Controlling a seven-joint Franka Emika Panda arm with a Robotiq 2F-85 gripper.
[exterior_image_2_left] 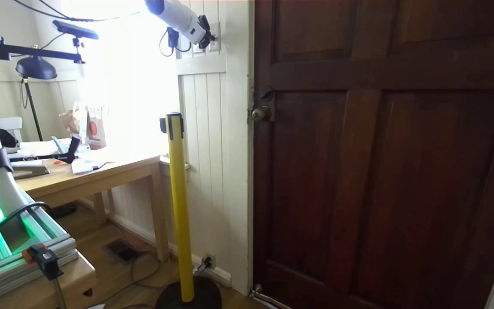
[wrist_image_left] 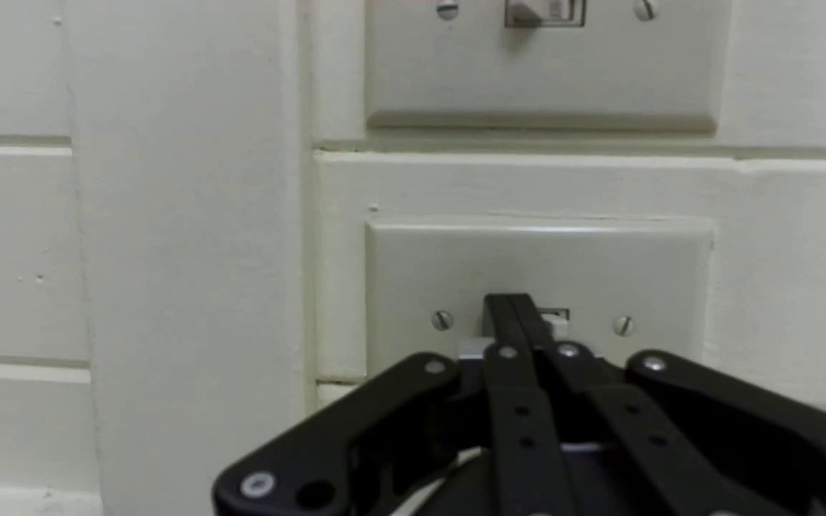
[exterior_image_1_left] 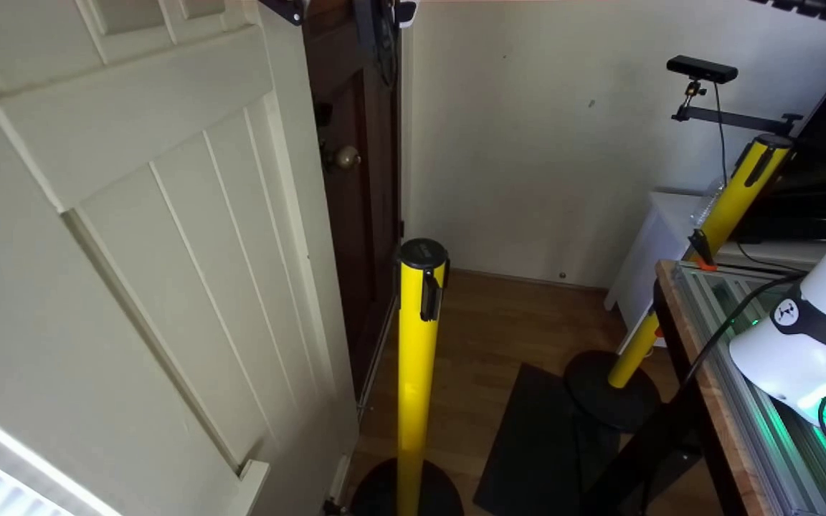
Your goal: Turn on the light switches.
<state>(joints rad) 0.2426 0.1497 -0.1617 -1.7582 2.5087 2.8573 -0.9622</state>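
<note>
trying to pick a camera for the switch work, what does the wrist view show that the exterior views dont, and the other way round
Only the wrist view: the slotted screws and the upper toggle light switch.

Only the exterior views: the brown panelled door, its round doorknob, a yellow stanchion post and the Franka arm's base.

Shared: the cream panelled wall; the gripper, small in an exterior view but close up and shut in the wrist view; and the switch plate at the gripper, faint from outside.
</note>
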